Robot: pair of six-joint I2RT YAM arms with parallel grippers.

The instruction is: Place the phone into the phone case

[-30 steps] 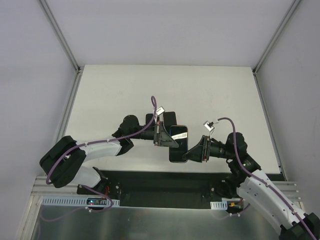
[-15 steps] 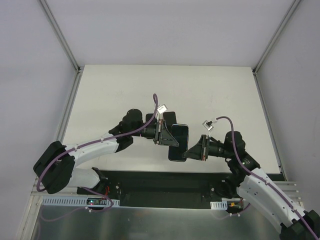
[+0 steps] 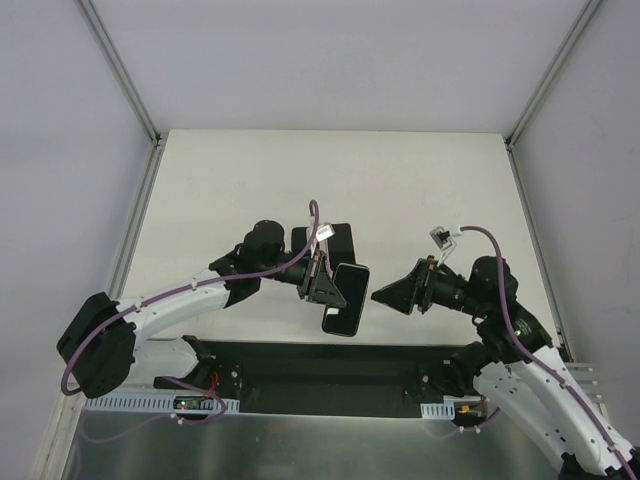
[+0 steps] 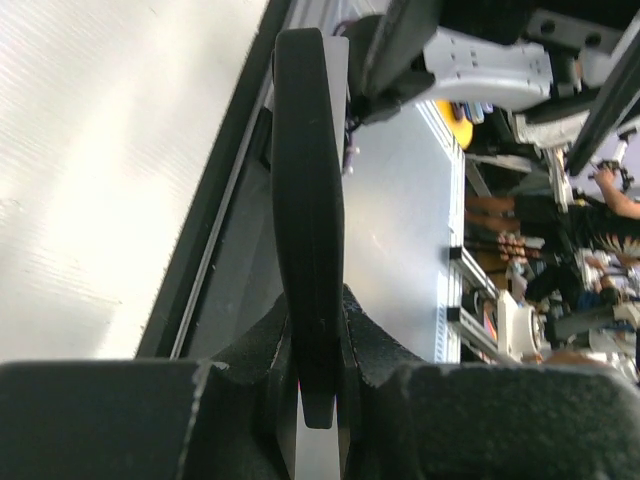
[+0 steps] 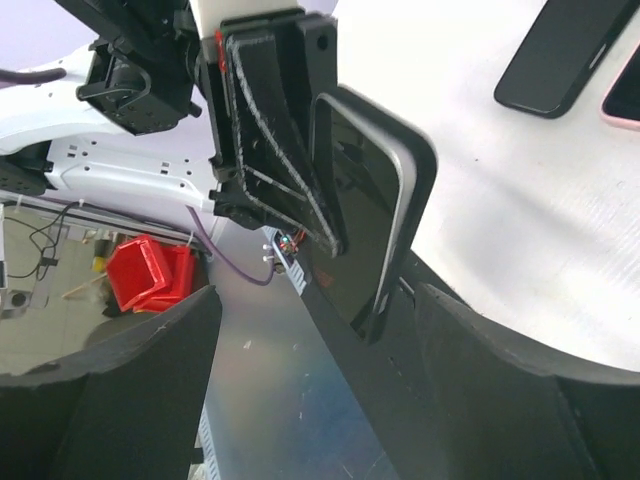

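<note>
Phone (image 4: pixel 308 200) edge-on in left end effector (image 4: pixel 318 375), lower end buried between fingers (image 4: pixel 250 350)

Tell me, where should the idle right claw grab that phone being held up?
Probably the phone's free side, coming from the right, pinching its flat faces: the left gripper clamps the other side, and the open right gripper faces it.
</note>
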